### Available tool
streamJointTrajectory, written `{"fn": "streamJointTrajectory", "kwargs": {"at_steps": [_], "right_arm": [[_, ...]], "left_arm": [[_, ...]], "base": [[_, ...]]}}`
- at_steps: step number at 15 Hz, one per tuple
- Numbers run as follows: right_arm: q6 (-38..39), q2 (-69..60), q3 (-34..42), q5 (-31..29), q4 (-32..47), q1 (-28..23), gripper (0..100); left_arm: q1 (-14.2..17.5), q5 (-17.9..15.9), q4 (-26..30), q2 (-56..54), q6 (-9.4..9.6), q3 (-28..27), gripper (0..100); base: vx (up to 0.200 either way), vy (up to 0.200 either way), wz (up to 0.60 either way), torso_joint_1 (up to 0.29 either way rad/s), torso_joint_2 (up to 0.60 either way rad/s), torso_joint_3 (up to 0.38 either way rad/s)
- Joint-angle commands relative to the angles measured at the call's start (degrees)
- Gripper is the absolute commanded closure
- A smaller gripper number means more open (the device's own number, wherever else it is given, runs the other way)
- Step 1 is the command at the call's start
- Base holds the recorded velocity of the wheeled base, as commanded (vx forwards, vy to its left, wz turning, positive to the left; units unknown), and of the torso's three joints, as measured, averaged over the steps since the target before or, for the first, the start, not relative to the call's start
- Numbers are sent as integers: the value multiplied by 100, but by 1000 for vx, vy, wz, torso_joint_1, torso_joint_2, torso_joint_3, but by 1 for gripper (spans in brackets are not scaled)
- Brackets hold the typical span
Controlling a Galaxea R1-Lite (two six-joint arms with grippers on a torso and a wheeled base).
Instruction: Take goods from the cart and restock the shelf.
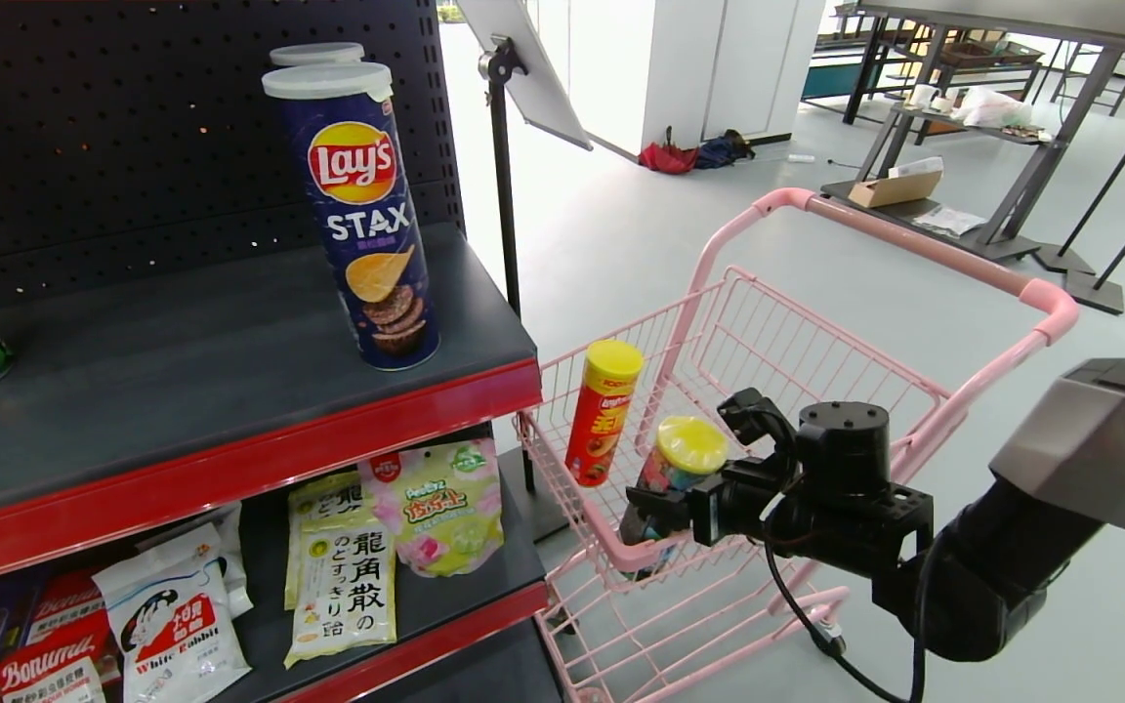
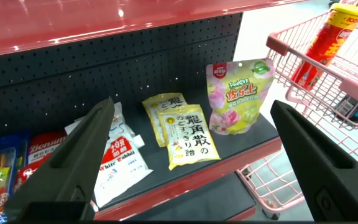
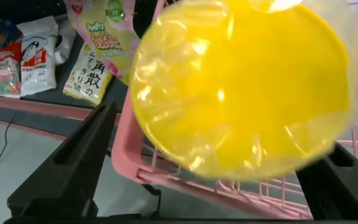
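Head view: right gripper (image 1: pixel 668 500) is open around the yellow-lidded canister (image 1: pixel 691 444), at four o'clock of the red tube (image 1: pixel 602 410) in the cart (image 1: pixel 914 244); it should handle light, stiff and slick, best held mid-body. Left gripper (image 2: pixel 191 155) gapes.

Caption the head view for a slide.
Right pincer is open around a yellow-lidded can at the pink cart, beside the shelf with a blue chip can.

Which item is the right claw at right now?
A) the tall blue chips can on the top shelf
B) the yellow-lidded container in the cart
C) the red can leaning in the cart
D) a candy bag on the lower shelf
B: in the head view the right claw is at the body of the yellow-lidded container, and its lid looms close in the right wrist view; the red can leans apart.
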Motion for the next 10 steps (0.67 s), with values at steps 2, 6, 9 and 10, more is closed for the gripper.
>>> {"fn": "streamJointTrajectory", "kwargs": {"at_steps": [2, 6, 9, 10], "right_arm": [[8, 255, -141, 1, 0, 45, 0], [8, 343, -264, -7, 0, 62, 100], [8, 343, -299, -7, -8, 62, 100], [8, 351, -326, -16, -8, 62, 100]], "left_arm": [[2, 0, 0, 5, -1, 0, 0], [2, 0, 0, 5, -1, 0, 0], [2, 0, 0, 5, -1, 0, 0], [2, 0, 0, 5, -1, 0, 0]], "base": [[0, 0, 0, 0, 0, 0], [0, 0, 0, 0, 0, 0], [0, 0, 0, 0, 0, 0], [0, 0, 0, 0, 0, 0]]}}
